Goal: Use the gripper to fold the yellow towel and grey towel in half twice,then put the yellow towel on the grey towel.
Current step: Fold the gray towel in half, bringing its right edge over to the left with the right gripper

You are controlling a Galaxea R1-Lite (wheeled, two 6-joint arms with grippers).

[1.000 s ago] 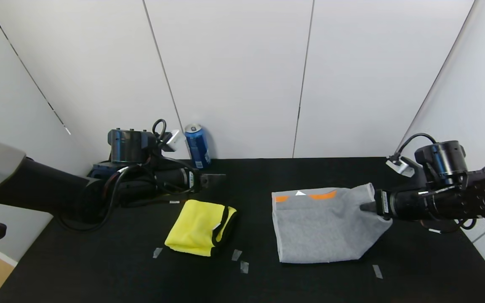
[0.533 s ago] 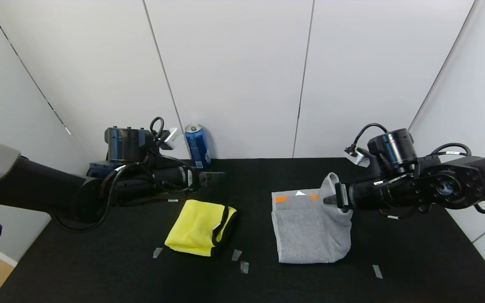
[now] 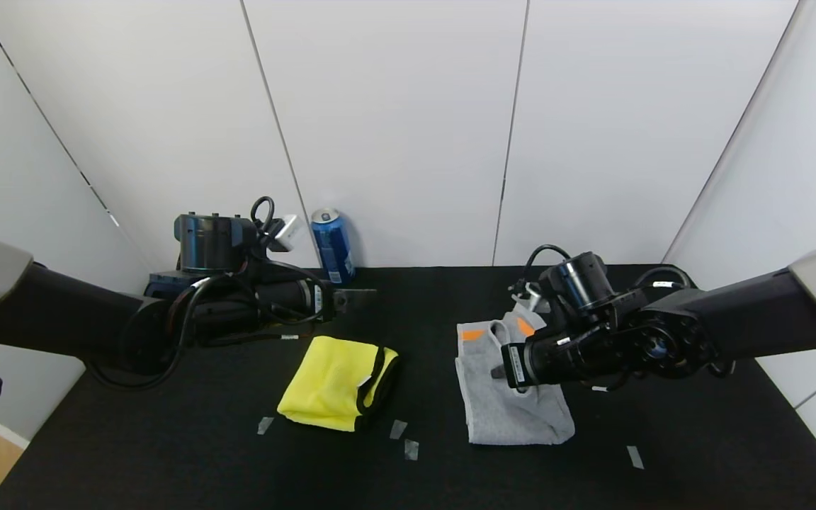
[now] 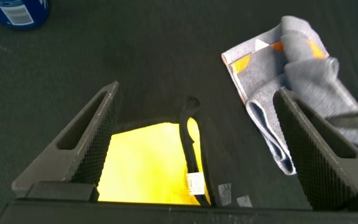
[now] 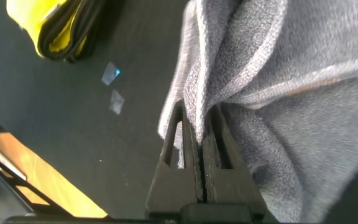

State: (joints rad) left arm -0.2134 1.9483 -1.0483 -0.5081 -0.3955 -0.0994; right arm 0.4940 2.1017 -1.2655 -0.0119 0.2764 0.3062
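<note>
The grey towel lies folded on the black table right of centre, its orange band at the far end. My right gripper is shut on a gathered edge of it and holds that edge over the towel's left half; in the right wrist view the cloth is pinched between the closed fingers. The yellow towel lies folded left of centre, dark trim on its right side. My left gripper is open and empty above the table behind the yellow towel.
A blue can stands at the back wall behind the left gripper. Small tape marks lie on the table near the front of both towels. The table's front edge is close below the towels.
My right gripper has carried the grey towel's right edge leftward over the towel, folding it narrower. The left arm and the yellow towel have not moved.
</note>
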